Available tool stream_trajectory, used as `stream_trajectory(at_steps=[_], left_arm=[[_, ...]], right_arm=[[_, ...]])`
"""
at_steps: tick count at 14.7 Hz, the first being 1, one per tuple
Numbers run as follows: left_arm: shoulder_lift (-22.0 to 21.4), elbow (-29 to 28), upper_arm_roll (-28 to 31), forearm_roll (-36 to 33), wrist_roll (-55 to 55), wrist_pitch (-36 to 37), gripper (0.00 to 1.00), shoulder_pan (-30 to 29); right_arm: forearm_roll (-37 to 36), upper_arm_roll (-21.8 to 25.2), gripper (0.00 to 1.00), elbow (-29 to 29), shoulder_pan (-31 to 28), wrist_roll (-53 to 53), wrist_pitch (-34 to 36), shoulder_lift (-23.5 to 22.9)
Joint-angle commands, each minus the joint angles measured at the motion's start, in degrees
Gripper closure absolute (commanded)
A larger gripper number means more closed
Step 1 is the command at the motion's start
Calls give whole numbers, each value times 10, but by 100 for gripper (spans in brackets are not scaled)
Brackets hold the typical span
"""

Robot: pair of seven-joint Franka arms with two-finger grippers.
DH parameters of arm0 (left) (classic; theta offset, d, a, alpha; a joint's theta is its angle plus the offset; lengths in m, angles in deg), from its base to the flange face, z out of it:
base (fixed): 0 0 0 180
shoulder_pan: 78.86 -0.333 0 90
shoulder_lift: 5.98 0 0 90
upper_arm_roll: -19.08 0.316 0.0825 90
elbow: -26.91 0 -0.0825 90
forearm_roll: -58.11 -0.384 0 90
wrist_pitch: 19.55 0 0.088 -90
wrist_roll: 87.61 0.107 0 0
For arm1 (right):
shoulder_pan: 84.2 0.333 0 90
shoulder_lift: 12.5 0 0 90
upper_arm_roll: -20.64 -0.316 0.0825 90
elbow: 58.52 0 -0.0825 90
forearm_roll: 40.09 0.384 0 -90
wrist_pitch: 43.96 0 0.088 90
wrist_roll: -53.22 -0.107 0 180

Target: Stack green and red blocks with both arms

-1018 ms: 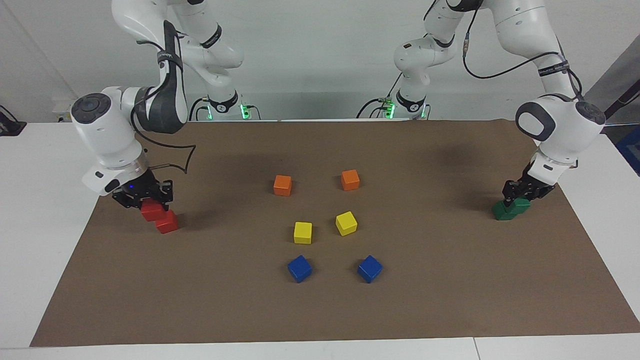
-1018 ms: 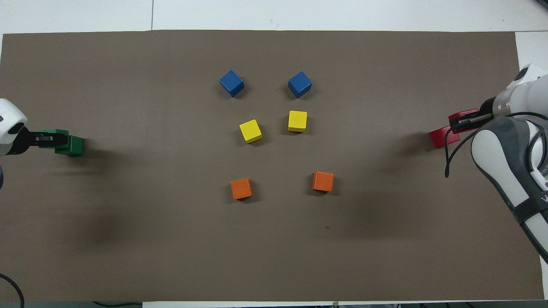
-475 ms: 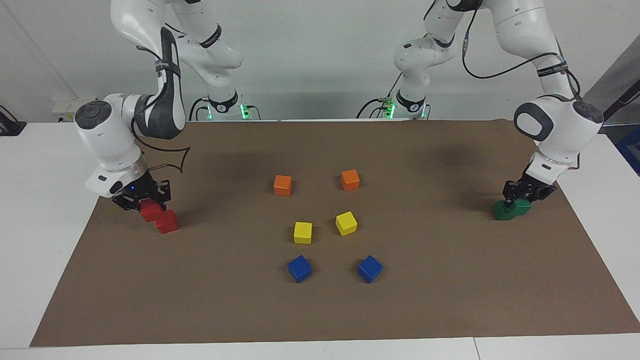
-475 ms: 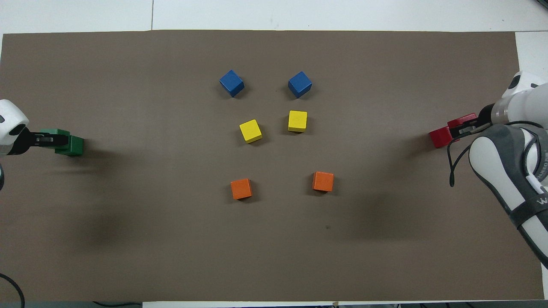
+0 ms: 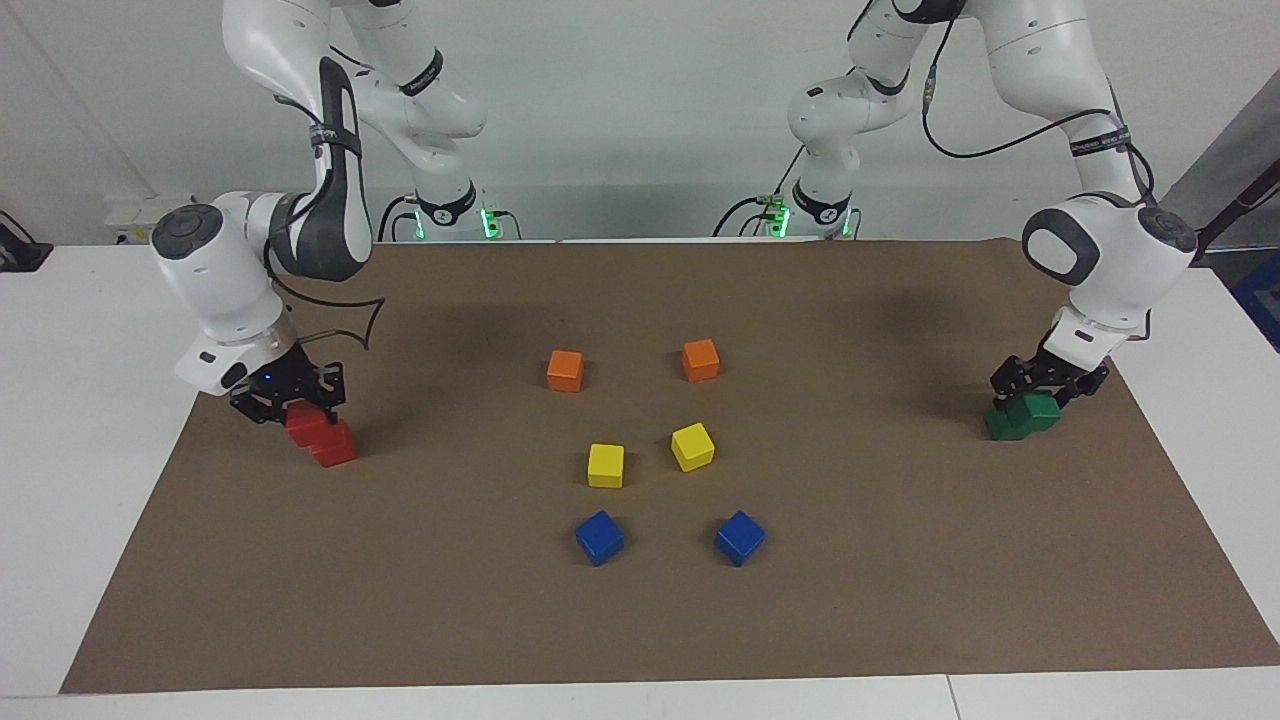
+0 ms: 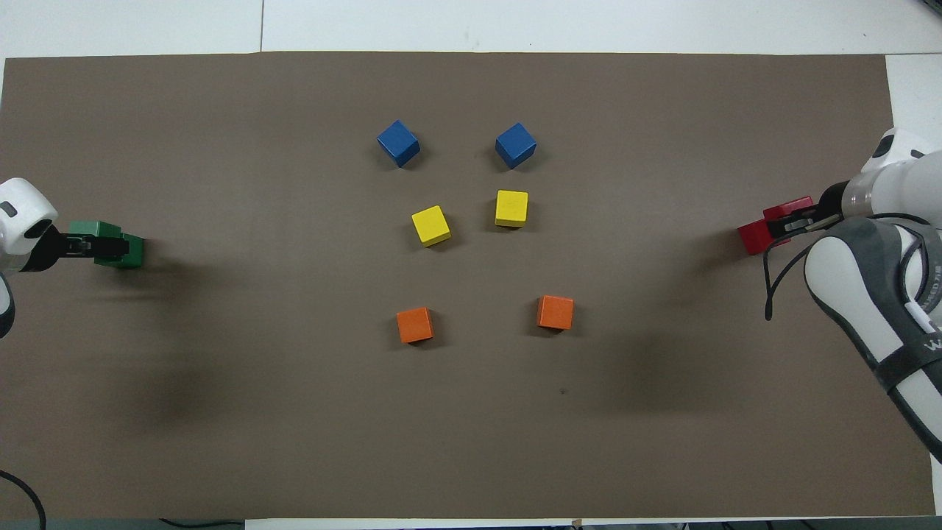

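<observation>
The upper red block [image 5: 303, 424] sits clamped in the right end effector [image 5: 290, 400], directly under its wrist. It overlaps the lower red block [image 5: 337, 447], which lies on the brown mat [image 5: 400, 600] just below and beside the fingertips; whether the two reds touch cannot be told. At the other end, the left end effector [image 5: 1042, 386] stands on top of the upper green block [image 5: 1040, 408]. That block rests off-centre against the lower green block [image 5: 1003, 424] beneath it. Whether this end effector grips or has let go cannot be told. Compared with a second ago, the right wrist has tilted more upright and carried its red block a little closer over the lower one. The left wrist has kept its height above the green pair, which has not moved. Both pairs lie close to the short edges of the mat, each at its own arm's end, with white desk [image 5: 80, 400] just outward of each end effector. Inward from each end effector a broad strip of bare mat runs to the middle. There the orange cubes [image 5: 565, 370], yellow cubes [image 5: 605, 465] and blue cubes [image 5: 599, 537] stand in three rows, unchanged, well apart from both end effectors.
</observation>
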Motion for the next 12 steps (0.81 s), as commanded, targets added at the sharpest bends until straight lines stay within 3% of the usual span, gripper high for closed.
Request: stream_trajectory(at_steps=[1,5,12], left_arm=[[-3,13,0,14,13,14,0,2],[-6,80,0,9,12,100,0,3],[-67,104,-2,6,7,166,0,11]], right_arm=[[24,-8,100,22,-12,20,-14,18],[34,-8,100,34,-17,43,-35,16],[39,-7,100,39,-24,57,-53,10]])
